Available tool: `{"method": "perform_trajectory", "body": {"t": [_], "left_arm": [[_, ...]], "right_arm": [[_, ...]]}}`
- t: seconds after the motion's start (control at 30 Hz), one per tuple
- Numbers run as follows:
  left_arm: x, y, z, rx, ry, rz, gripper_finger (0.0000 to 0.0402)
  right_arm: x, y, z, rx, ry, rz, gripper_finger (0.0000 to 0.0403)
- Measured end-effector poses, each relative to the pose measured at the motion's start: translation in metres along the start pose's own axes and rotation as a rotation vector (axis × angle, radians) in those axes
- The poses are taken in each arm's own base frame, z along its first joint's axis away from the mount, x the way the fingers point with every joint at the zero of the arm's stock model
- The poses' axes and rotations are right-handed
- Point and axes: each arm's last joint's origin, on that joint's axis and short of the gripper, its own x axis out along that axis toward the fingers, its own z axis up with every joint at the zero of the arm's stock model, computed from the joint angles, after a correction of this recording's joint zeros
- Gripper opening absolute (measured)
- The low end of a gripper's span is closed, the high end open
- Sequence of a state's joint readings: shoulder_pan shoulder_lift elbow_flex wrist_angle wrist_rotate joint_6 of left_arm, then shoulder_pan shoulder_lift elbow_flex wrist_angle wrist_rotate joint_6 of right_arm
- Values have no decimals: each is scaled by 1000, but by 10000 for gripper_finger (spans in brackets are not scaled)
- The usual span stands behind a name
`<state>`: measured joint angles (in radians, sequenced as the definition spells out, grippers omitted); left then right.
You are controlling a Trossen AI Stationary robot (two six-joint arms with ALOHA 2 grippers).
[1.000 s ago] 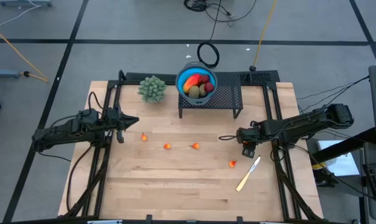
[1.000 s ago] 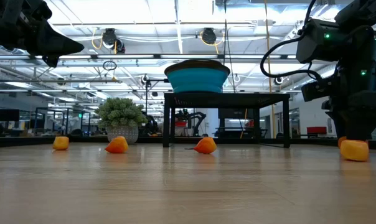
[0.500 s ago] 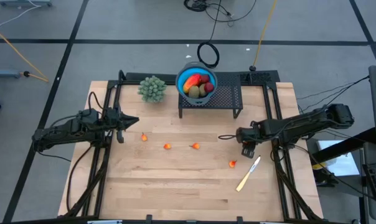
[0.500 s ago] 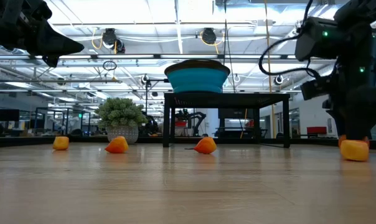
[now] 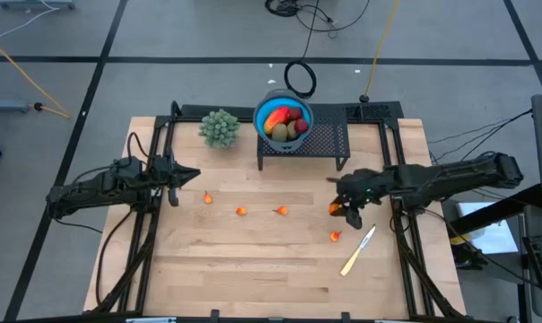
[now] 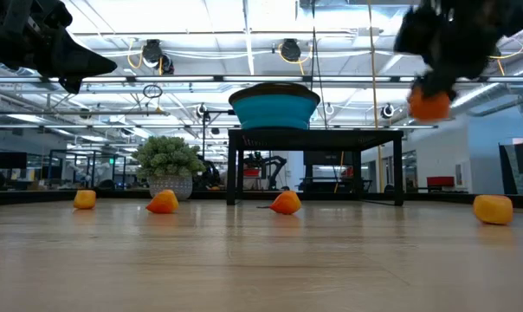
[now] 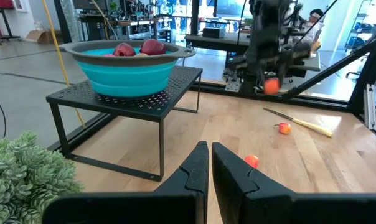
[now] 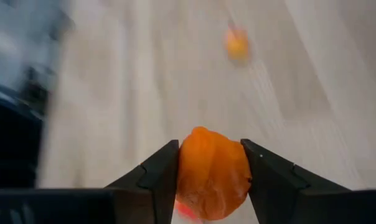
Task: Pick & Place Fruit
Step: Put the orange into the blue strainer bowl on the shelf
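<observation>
A small orange fruit piece [image 8: 211,177] is between the fingers of my right gripper [image 5: 339,206], well above the table's right half; the low view shows it in the air [image 6: 429,105]. Several more orange bits lie on the wood: [image 5: 207,197], [image 5: 241,212], [image 5: 281,211], [image 5: 335,237]. A blue bowl [image 5: 264,108] holding red, yellow and brown fruit stands on a black mesh stand [image 5: 323,144] at the far middle. My left gripper [image 5: 197,174] hovers shut over the table's left side, pointing level toward the right. My right gripper pinches the orange piece by its two opposite sides [image 8: 187,163] between its two fingers [image 8: 157,171]. The fingers slant down, coming from the table's right side. The piece is lifted clear of the table.
A green bushy plant [image 5: 219,127] stands left of the bowl. A pale knife [image 5: 357,250] lies near the right front, beside one orange bit. The table's near half is bare wood [image 5: 253,269]. Black frame rails run along both sides [image 5: 145,233].
My right gripper has risen from the table with the orange piece, which now hangs clear, and has tipped from pointing steeply down to slanting. It has also shifted a little toward the table's left.
</observation>
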<state>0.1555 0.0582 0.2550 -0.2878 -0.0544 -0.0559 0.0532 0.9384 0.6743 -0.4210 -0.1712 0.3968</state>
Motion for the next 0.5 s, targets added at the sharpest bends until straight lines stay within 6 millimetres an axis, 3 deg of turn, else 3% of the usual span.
{"method": "perform_trajectory", "body": {"t": [0.3,0.5], "left_arm": [[0,0,0,0,0,0,21],[0,0,0,0,-1,0,21]], "right_arm": [[-43,23,35,-177,-525,211,155],[-68,33,48,-226,-778,306,155]]}}
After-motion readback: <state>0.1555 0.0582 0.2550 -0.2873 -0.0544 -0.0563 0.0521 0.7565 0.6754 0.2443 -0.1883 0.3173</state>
